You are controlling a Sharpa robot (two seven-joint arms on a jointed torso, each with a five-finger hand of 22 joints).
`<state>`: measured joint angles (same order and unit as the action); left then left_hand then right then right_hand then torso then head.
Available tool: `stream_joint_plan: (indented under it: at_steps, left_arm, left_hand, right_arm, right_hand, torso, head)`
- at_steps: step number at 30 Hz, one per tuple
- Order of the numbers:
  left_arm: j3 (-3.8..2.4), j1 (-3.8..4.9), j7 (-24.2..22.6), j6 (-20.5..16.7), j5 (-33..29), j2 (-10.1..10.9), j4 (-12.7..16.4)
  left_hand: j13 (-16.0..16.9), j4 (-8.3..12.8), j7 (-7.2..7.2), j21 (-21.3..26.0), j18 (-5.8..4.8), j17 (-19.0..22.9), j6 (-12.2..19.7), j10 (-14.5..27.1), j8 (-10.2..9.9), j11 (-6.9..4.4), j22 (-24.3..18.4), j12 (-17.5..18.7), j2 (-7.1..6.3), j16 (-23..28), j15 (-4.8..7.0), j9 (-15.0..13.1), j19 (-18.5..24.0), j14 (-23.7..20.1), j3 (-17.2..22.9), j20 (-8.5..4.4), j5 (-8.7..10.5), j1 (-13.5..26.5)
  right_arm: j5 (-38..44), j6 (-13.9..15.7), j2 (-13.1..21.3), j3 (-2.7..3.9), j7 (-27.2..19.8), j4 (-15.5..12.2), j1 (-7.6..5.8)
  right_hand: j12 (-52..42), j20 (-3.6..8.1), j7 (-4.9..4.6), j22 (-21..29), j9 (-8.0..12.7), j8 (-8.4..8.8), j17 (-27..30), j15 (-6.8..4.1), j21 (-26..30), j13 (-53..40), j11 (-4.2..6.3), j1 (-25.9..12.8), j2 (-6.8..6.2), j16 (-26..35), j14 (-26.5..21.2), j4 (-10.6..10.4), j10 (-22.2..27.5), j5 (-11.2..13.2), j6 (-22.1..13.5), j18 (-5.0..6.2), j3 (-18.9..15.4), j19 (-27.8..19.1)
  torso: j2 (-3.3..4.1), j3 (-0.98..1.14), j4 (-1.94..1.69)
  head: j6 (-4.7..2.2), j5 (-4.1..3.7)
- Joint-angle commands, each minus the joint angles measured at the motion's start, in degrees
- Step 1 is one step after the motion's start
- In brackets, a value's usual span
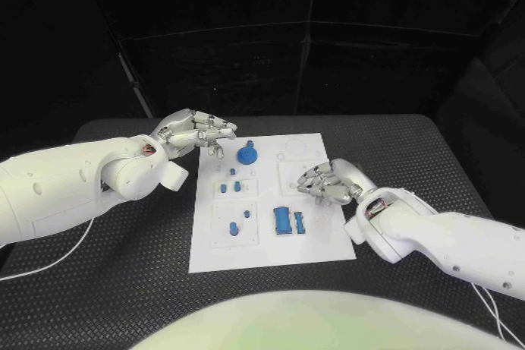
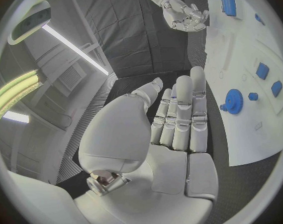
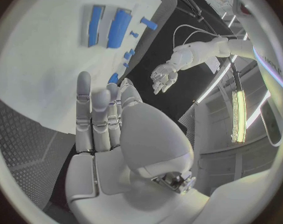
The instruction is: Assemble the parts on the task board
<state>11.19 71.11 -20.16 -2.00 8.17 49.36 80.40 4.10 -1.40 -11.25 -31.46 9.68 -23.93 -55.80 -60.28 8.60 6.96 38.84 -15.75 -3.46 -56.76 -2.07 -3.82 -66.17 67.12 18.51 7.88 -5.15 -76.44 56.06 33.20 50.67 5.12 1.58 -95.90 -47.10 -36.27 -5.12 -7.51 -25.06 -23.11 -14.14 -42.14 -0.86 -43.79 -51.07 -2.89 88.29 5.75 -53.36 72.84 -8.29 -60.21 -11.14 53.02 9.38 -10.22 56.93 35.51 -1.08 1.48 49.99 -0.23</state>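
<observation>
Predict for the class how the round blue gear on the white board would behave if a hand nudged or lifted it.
The blue gear looks like rigid moulded plastic, so probably stiff and light. Its toothed rim should give fingers grip. Resting flat on the task board, it likely slides rather than rolls, unless a peg holds it.

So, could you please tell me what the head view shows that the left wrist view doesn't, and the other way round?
Head view alone: the whole task board on the black table, with the slimmer of the two long blue parts in its near right recess and the small blue part to their left.

Left wrist view alone: the left robot hand seen from its palm side, fingers straight and together, holding nothing.

Both: the blue gear at the board's far end, and the right robot hand with fingers curled, holding nothing.
</observation>
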Motion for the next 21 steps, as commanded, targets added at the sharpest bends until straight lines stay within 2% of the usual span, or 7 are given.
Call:
stream_joint_plan:
  at_steps: [1,4,7,9,12,20,21]
  left_arm:
    - [-0.06,-0.01,-5.3,-5.6,-3.9,-1.1,-1.0]
    - [-0.06,-0.39,-7.8,-7.9,-6.4,-2.3,-2.8]
    - [-0.06,-1.07,-9.9,-9.8,-8.9,-3.4,-4.9]
    - [-0.06,-1.77,-11.1,-10.6,-10.1,-4.1,-6.3]
    - [-0.09,-3.02,-12.8,-11.2,-11.2,-5.3,-8.4]
    - [-0.17,-5.41,-15.8,-12.3,-13.5,-7.4,-11.5]
    - [-0.1,-5.26,-11.8,-10.6,-10.7,-7.2,-11.1]
  left_hand:
    - [0.0,0.4,-0.07,1.2,0.64,0.6,0.4,0.4,0.3,0.1,-0.6,-0.3,0.17,1.1,-0.29,-0.1,2.0,-2.4,-0.3,0.07,0.17,-0.5]
    - [-0.1,0.5,-0.08,3.9,0.49,2.4,0.4,0.5,0.6,0.28,-1.9,-0.6,0.19,4.5,-0.89,-0.1,5.9,-7.1,-0.4,0.52,0.16,-0.6]
    - [-0.3,0.2,-0.02,8.4,0.21,5.9,0.3,1.1,0.9,0.66,-4.6,-0.5,0.38,10.8,-1.87,0.0,11.1,-11.8,-0.4,1.5,0.13,-0.6]
    - [-0.5,-0.1,-0.23,12.7,-0.23,9.5,0.9,2.0,0.6,1.44,-7.5,0.5,0.27,18.0,-3.1,0.1,15.4,-14.5,-0.3,2.8,0.16,-0.4]
    - [-0.5,-0.4,-0.6,19.3,0.49,14.2,1.1,2.4,-0.1,2.21,-13.1,3.2,0.08,29.3,-4.42,0.1,19.6,-12.5,-0.1,5.02,0.22,-0.6]
    - [-0.5,-0.5,-0.72,25.5,0.98,18.7,0.7,1.6,-2.1,2.75,-19.9,8.0,0.72,41.8,-6.19,0.1,22.6,-11.8,-0.7,7.52,0.14,-0.6]
    - [-4.1,1.4,3.08,27.1,-2.9,23.9,17.3,19.3,-3.9,-0.28,-25.3,10.0,3.46,45.8,-3.72,3.8,35.7,-28.7,-5.8,2.71,5.15,22.6]
  right_arm:
    - [-18.3,-3.2,-1.5,0.67,-14.0,4.4,-1.07]
    - [-23.7,-5.8,-3.7,1.18,-18.0,9.7,-1.98]
    - [-28.2,-8.2,-6.2,1.46,-20.9,15.0,-2.92]
    - [-31.0,-9.8,-7.8,1.57,-22.4,18.2,-3.35]
    - [-34.2,-11.9,-10.0,1.68,-24.4,22.2,-3.7]
    - [-37.9,-14.7,-14.0,2.68,-27.0,27.9,-3.94]
    - [-33.5,-11.4,-13.7,2.58,-23.2,27.4,-3.88]
  right_hand:
    - [6.3,-1.3,-1.19,2.6,1.4,1.27,6.8,1.53,4.9,6.5,-1.33,2.2,-0.15,9.7,-5.8,0.9,3.5,0.7,-0.5,0.37,0.6,-4.2]
    - [13.7,-3.29,-1.87,5.7,3.5,2.9,11.2,3.3,10.6,15.6,-2.51,4.2,0.6,19.5,-11.4,0.6,3.7,0.6,0.3,-0.31,1.1,-8.8]
    - [20.9,-5.3,-2.53,8.8,6.4,5.93,17.8,5.23,16.1,26.7,-3.63,5.9,0.63,29.7,-13.5,-0.4,0.4,2.1,1.4,-0.08,1.3,-11.7]
    - [24.7,-6.8,-2.87,10.8,8.5,8.15,22.1,5.94,19.2,33.8,-4.07,6.2,0.43,35.6,-12.0,-1.4,-1.8,2.3,2.2,0.85,1.1,-11.4]
    - [28.3,-8.17,-3.4,13.2,11.0,10.37,26.3,6.99,22.9,40.6,-4.62,5.6,0.34,41.5,-11.2,-2.4,-2.5,2.3,2.8,1.24,0.8,-11.2]
    - [32.6,-10.07,-4.21,18.0,15.5,10.58,33.1,8.9,30.5,47.4,-6.27,2.8,-0.29,49.3,-12.3,-1.8,-2.0,2.1,1.0,1.29,0.4,-11.7]
    - [36.3,-5.3,-0.7,19.8,17.5,14.14,35.4,6.41,34.0,51.1,-3.21,-24.2,-5.75,53.4,-30.2,1.0,16.6,4.8,-15.0,-2.19,3.4,-25.4]
  torso:
    - [-1.61,-0.73,-0.08]
    - [-2.57,-1.01,-0.2]
    - [-3.32,-1.09,-0.17]
    - [-3.69,-1.03,-0.2]
    - [-4.3,-0.84,-0.45]
    - [-4.45,-0.26,-0.57]
    - [-4.31,-0.57,-0.5]
  head:
    - [0.01,-0.14]
    - [-0.12,-0.16]
    - [-1.07,0.0]
    - [-1.8,0.07]
    - [-2.75,0.06]
    - [-5.55,0.53]
    - [-4.86,0.41]
